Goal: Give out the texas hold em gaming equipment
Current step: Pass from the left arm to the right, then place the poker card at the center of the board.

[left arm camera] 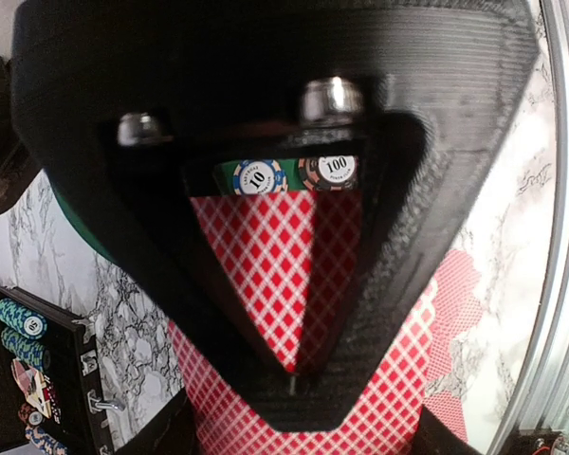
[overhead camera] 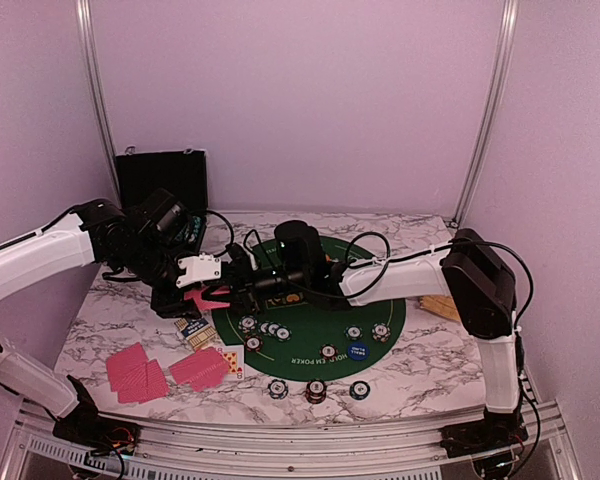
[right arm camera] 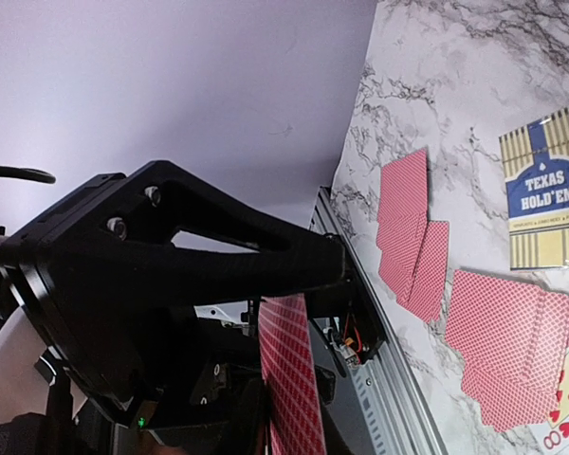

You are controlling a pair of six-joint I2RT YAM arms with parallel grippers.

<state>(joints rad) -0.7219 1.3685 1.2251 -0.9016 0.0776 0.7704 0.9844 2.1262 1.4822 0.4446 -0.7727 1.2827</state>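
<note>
Left pincer [left arm camera: 294, 381] opening, right pincer [right arm camera: 334, 284] pinching one card [right arm camera: 289, 398]
We fear a tug drags extra cards loose, scattering them near the left edge of the desk [overhead camera: 90, 330]

The left arm [overhead camera: 40, 255] bends inward, the right arm [overhead camera: 420, 275] stretches far leftward. Left gripper [overhead camera: 206, 290] and right gripper [overhead camera: 240, 285] meet, fingers [left arm camera: 171, 284] of the right one closed on a card [overhead camera: 208, 297].

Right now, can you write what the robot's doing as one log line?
left fingers: opening | right fingers: shut on red card | table: two dealt card piles | green mat: chips
</note>
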